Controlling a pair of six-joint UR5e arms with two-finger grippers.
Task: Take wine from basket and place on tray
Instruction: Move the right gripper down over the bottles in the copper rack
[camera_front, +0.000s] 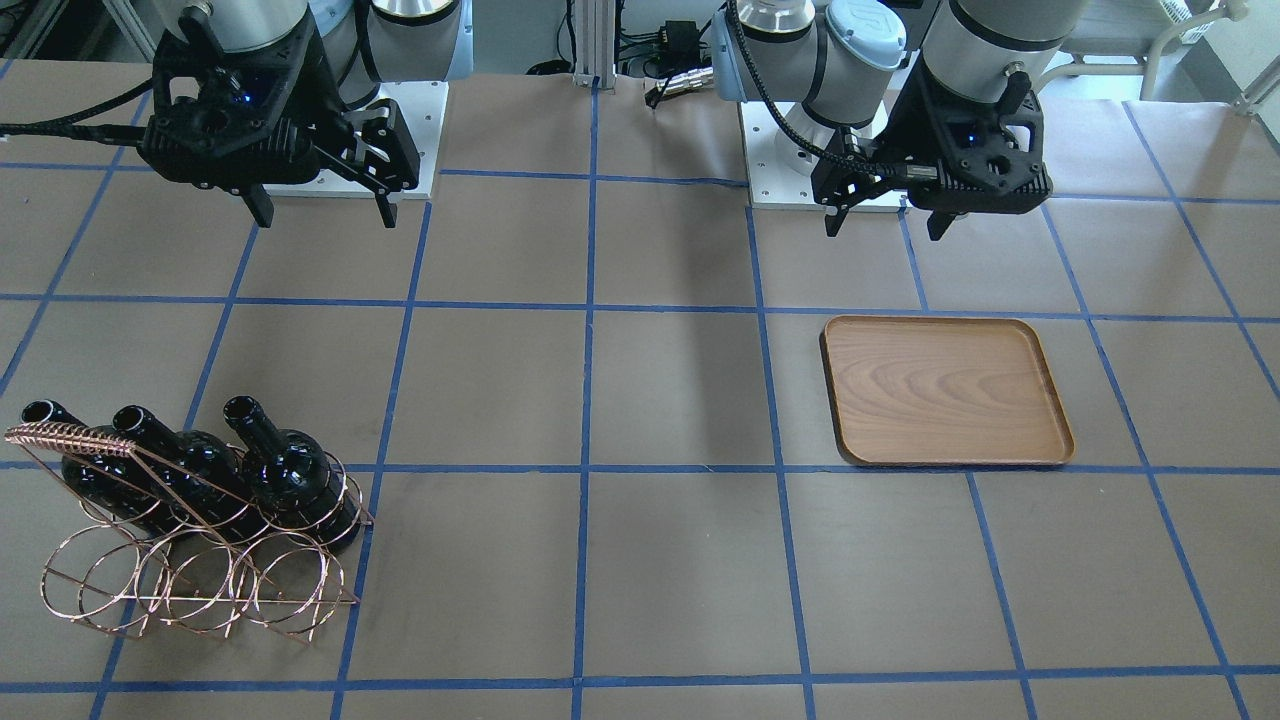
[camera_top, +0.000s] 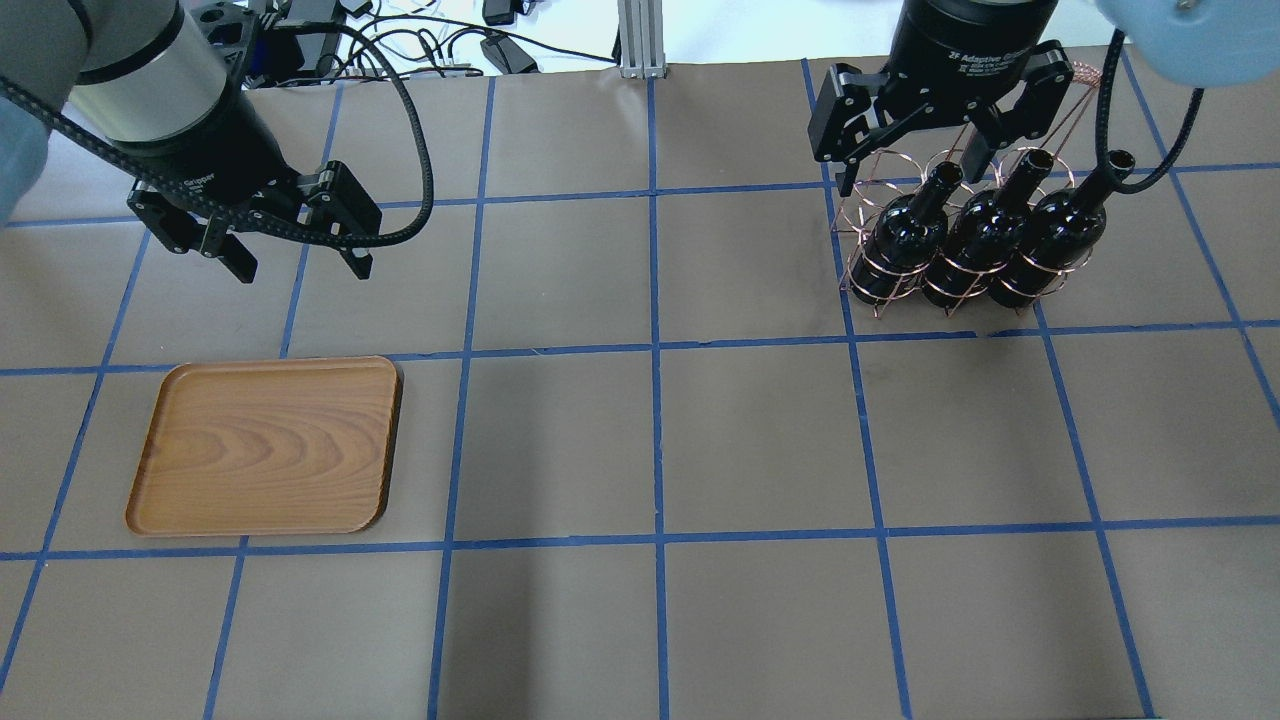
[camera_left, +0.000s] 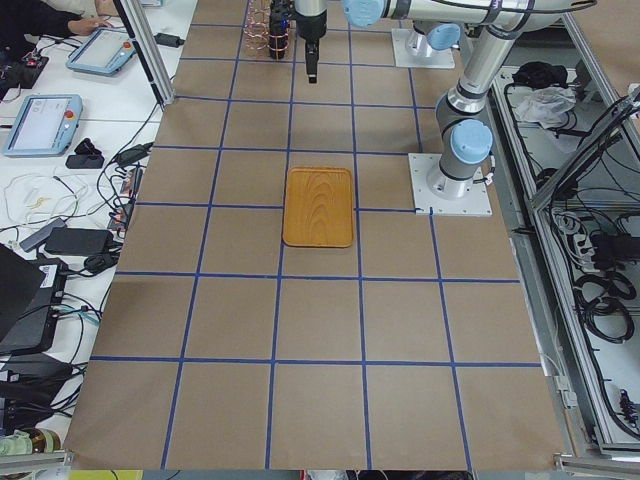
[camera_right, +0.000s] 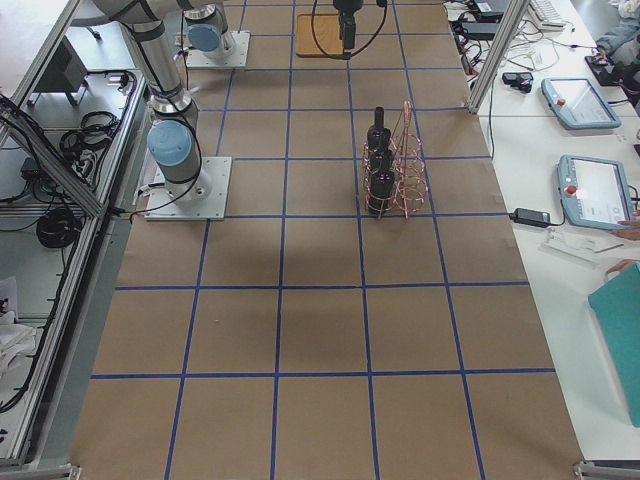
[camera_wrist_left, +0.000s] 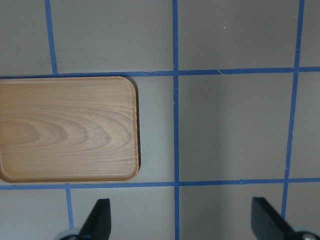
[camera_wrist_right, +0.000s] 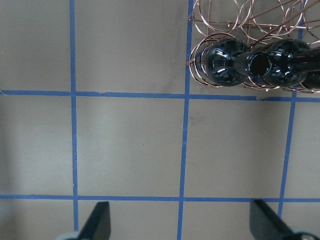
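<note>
Three bottles (camera_top: 975, 240) are standing upright, side by side and touching, in the basket (camera_front: 200, 585) on the robot's right half of the table (camera_top: 650, 440). They are filling the row of rings nearer the robot, with their necks rising beside the wrapped handle. The right gripper (camera_front: 325, 218) is hanging above the table on the robot's side of the basket, clear of it, with its jaws spread wide and gripping nothing. The tray (camera_top: 265, 445) is lying flat on the robot's left half, well apart from the basket. The left gripper (camera_top: 303, 268) is hovering over the table beside the tray, toward the table's middle, its jaws also spread wide and gripping nothing.
</note>
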